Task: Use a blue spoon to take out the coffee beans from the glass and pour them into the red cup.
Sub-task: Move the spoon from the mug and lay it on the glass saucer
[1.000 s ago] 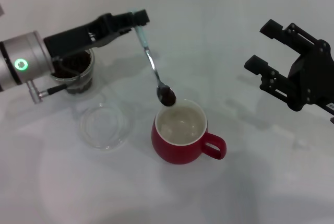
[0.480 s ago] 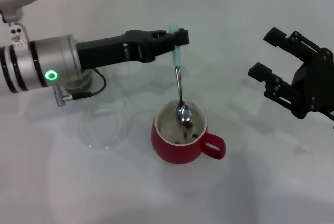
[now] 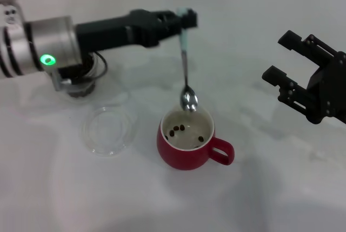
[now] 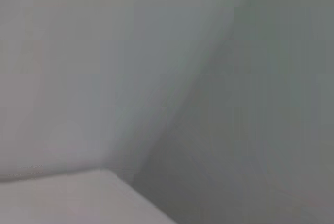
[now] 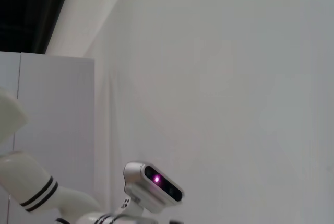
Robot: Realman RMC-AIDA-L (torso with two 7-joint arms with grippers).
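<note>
Counting what's on or above the desk (image 3: 259,189): one red cup (image 3: 186,153) holding about four coffee beans (image 3: 178,130), one blue spoon (image 3: 185,64), one glass (image 3: 81,83), one flat clear dish (image 3: 108,131), plus two end effectors, left end effector (image 3: 181,21) and right end effector (image 3: 289,72).

Robot test room or lab, not a home. Plain white tabletop (image 3: 270,189), bare and seamless, no cloth, no kitchen fittings. Props few and staged: red cup (image 3: 186,148), a clear flat dish (image 3: 109,130), a glass (image 3: 81,83) partly hidden behind the arm. Right wrist view shows blank pale walls, a white panel or cabinet (image 5: 52,130), a dark strip up high, and a white robot head (image 5: 151,182) with a lit pink sensor.
</note>
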